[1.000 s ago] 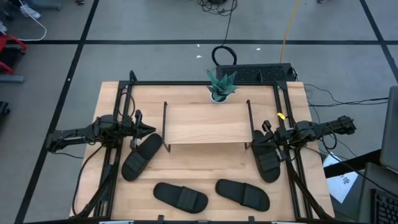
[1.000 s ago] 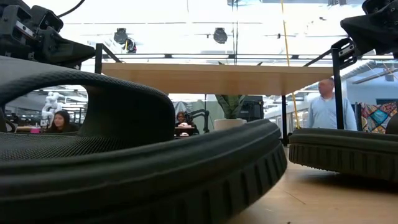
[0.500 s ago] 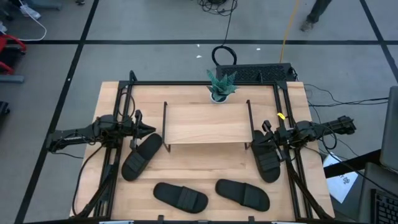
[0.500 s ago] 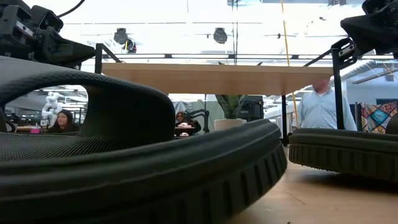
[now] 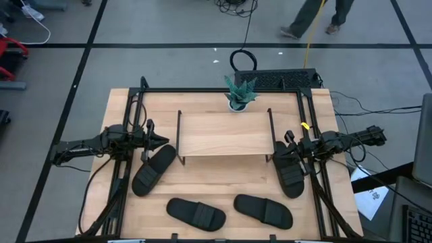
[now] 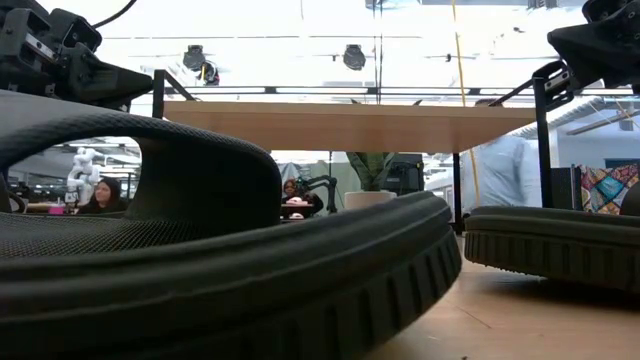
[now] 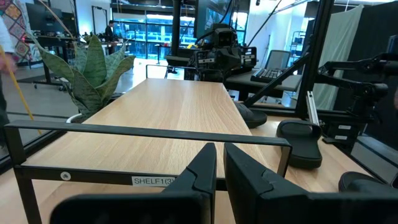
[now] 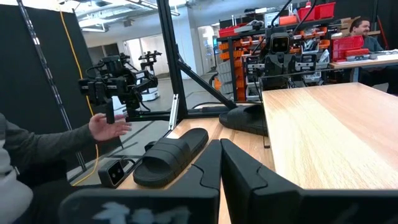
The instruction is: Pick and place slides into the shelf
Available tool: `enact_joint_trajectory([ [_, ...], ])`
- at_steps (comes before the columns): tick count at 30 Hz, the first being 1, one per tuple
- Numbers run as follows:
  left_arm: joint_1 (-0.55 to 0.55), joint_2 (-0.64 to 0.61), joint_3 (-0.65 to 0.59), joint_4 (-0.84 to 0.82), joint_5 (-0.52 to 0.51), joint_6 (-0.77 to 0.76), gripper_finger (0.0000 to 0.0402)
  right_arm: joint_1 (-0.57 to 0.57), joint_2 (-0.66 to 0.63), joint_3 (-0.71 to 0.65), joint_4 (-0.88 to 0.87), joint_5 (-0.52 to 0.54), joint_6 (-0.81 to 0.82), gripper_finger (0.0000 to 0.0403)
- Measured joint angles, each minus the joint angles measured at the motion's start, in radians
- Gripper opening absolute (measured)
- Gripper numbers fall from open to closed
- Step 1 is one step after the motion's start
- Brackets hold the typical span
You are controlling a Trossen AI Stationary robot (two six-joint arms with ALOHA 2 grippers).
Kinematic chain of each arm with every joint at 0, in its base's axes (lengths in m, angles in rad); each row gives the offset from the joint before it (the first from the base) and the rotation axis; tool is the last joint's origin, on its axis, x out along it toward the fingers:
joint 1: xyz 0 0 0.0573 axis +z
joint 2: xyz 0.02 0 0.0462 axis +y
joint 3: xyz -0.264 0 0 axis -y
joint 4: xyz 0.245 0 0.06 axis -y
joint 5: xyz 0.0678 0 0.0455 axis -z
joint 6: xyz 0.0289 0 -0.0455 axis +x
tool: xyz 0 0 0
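The shelf (image 5: 223, 133) stands mid-table on its thin dark legs, with a light wooden top. Four black slides lie flat on their soles on the table: one by the shelf's left leg (image 5: 154, 169), one by its right leg (image 5: 289, 172), and two near the table's near edge (image 5: 196, 212) (image 5: 263, 210). My left gripper (image 5: 164, 141) hovers shut at the shelf's left end, above the left slide's far end. My right gripper (image 5: 279, 150) hovers shut at the shelf's right end, over the right slide's far end. In the wrist views the fingers (image 7: 219, 168) (image 8: 220, 165) hold nothing.
A small potted plant (image 5: 239, 94) stands behind the shelf at the table's far edge. A dark metal frame (image 5: 128, 121) runs along the table's left, right and far sides. A person (image 5: 317, 17) walks on the floor beyond the far edge. A hand (image 8: 109, 127) shows in the right wrist view.
Both arms and all slides have kept still. A person has walked into sight on the floor beyond the table's far edge, moving toward the left.
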Motion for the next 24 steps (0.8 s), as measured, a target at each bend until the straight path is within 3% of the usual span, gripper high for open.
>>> enact_joint_trajectory([
  [24, 0.000, 0.000, 0.000, 0.003, 0.000, 0.000, 0.0031, 0.000, 0.000, 0.000, 0.016, 0.030, -0.032, 0.0000],
])
